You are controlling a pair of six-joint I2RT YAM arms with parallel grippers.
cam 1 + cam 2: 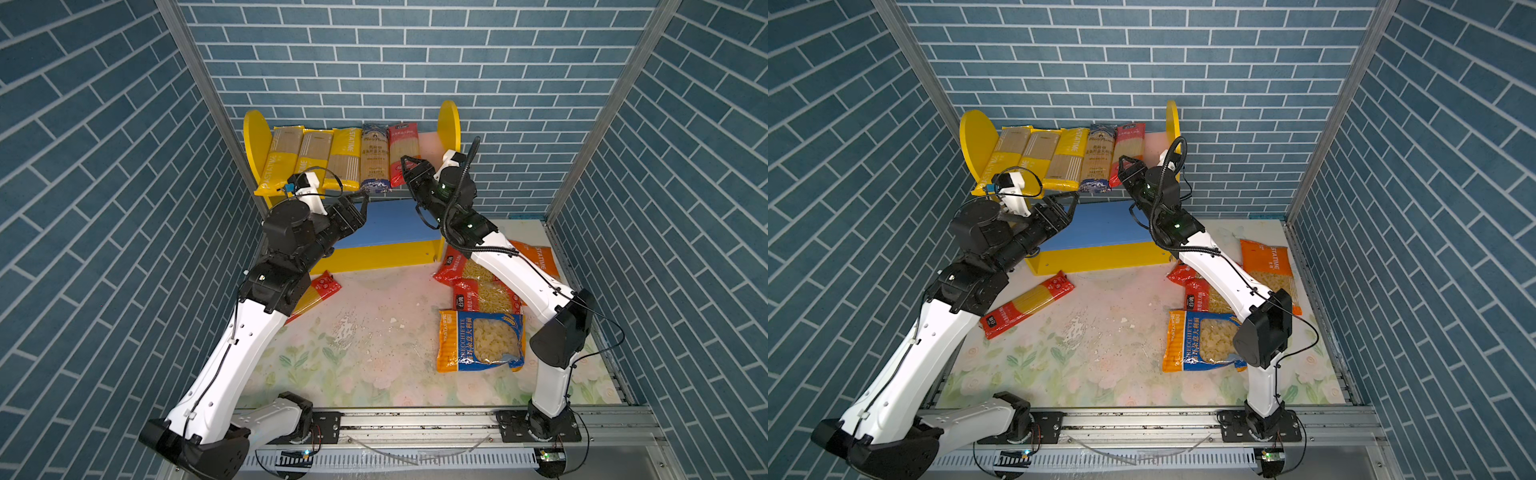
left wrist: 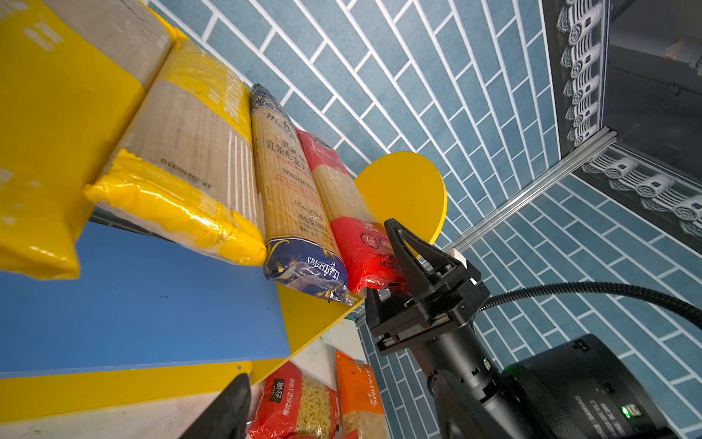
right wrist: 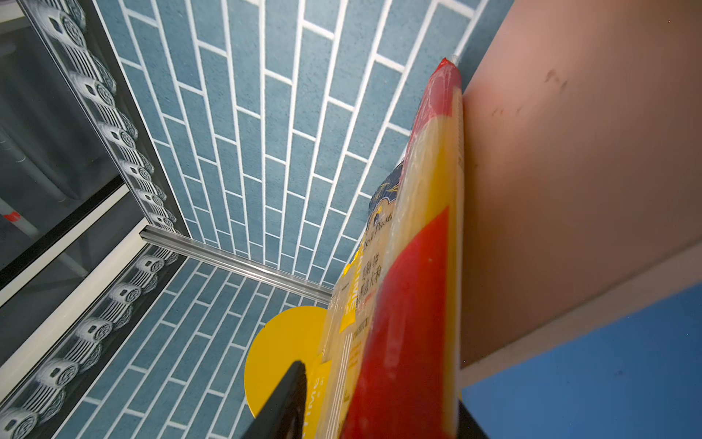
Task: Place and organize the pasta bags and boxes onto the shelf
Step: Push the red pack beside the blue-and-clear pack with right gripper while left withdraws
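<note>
In a top view the red pack [image 1: 401, 145] lies last in the row on the shelf [image 1: 257, 141], and the left pincer [image 1: 362, 199] is spread and empty. In the left wrist view the right pincer [image 2: 380, 262] is spread around the red pack's end. In the right wrist view one finger [image 3: 283, 403] stands off it

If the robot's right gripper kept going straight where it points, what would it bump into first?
The red spaghetti pack. Its near end already sits between the fingers of the right gripper, which look slightly open, so going straight on would likely push that pack further onto the shelf.
</note>
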